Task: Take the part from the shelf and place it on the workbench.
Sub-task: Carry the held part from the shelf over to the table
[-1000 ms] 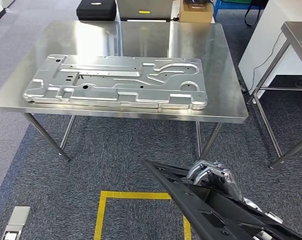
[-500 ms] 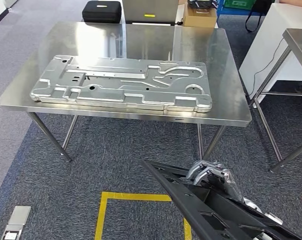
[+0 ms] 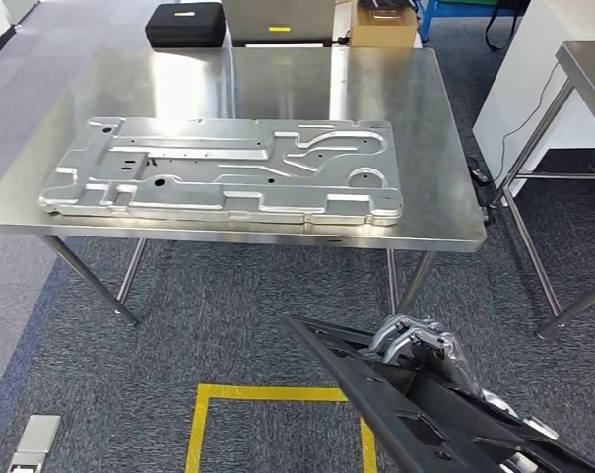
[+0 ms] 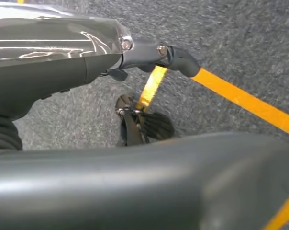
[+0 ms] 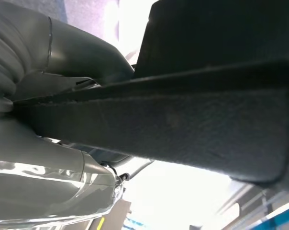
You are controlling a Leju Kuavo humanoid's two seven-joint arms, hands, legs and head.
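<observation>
Low down, right robot hand point(image 3: 417, 345) gripping black part point(image 3: 399, 409), workbench point(image 3: 429, 128) ahead, left robot hand point(image 4: 99, 52) state unclear.

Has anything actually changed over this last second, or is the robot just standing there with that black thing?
Only the robot's view shifted a little, so the whole scene slid in the picture; the things themselves did not move. The right hand still grips the black part low in front, and the silver panel still lies flat on the steel workbench.
</observation>
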